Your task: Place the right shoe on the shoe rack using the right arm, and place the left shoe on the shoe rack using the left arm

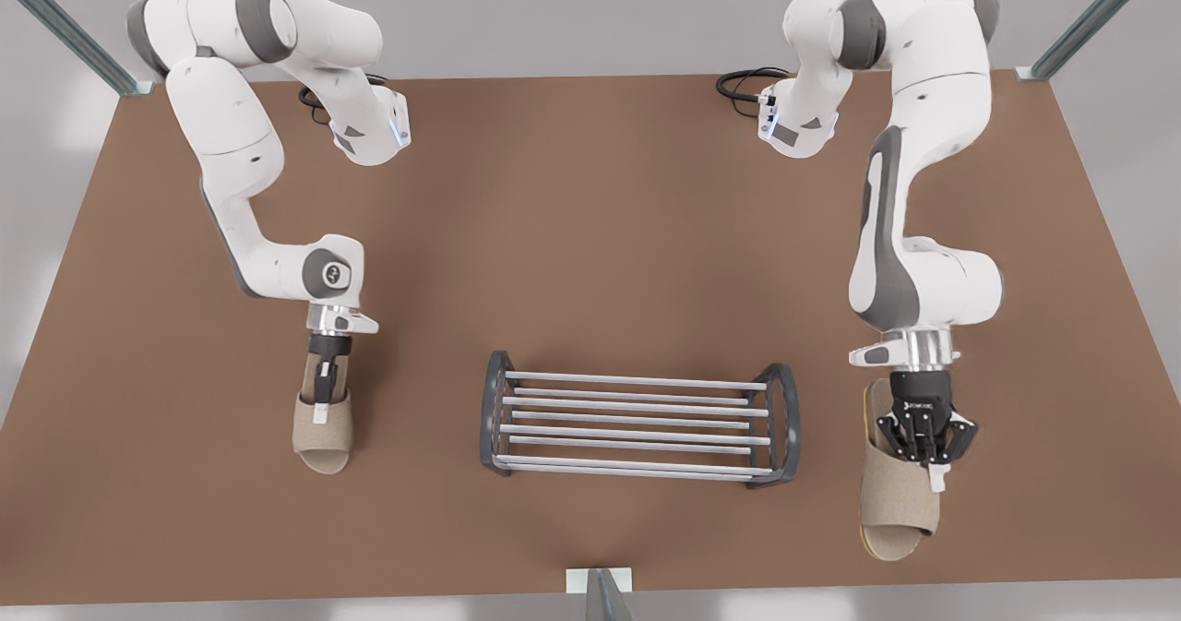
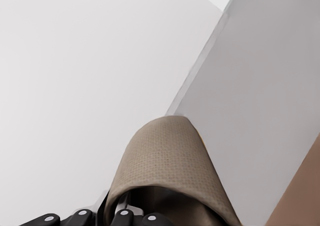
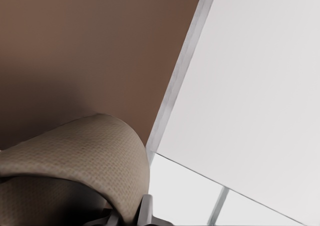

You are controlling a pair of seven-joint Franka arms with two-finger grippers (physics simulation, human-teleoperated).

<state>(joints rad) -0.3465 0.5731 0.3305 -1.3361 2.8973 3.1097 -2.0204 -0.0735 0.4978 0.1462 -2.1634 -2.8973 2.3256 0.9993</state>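
— How much of the task can be counted as done?

— Only the grasps, it would seem. The right shoe [image 1: 323, 444] is pinched at its beige upper band by the right claw [image 1: 320, 407], at the front view's left, well apart from the shoe rack [image 1: 637, 418]. The left shoe [image 1: 897, 510] is pinched in the same way by the left claw [image 1: 932, 466], at the front view's right, and appears to be raised and tilted off the counter [image 1: 590, 233].

— And the rack itself?

— Nothing is carried on its bars; it is set between the two shoes, near the counter's front edge.

— What is left, then?

— Both carries and both placements: each shoe is yet to be brought inward, lowered onto the bars and released.
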